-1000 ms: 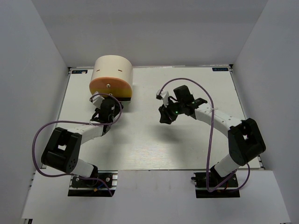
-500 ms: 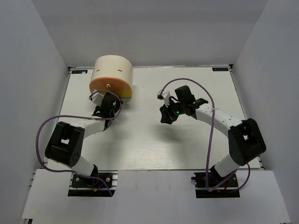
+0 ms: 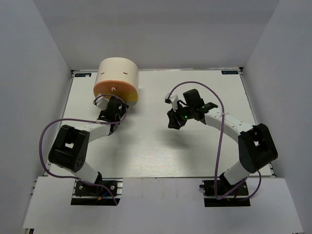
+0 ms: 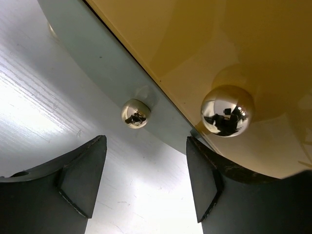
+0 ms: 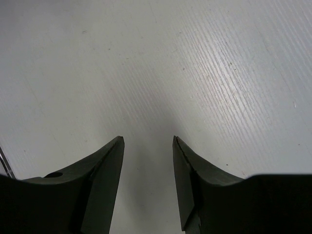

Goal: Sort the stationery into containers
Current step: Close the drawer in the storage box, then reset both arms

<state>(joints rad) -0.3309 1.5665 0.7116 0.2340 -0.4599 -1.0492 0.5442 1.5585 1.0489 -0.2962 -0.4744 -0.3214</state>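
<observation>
left claw (image 4: 146, 146) gapes wide and empty, just short of a small shiny knob (image 4: 135, 113) low on the cream, orange-fronted drum (image 3: 117, 73), far left on the surface (image 3: 195, 156). right claw (image 5: 147, 141) hangs partly open, empty.

Robot lab test cell: bare white table (image 3: 146, 156) boxed in by plain grey walls (image 3: 29, 73). Left arm (image 3: 68, 151) and right arm (image 3: 256, 146) bolted on metal mounts (image 3: 95, 192), purple cables (image 3: 219, 146) looping loose.

We see a white table (image 3: 146, 151), its surface faintly grained; on its far-left part stands the cream drum (image 3: 118, 73), orange and yellow sections facing us.
</observation>
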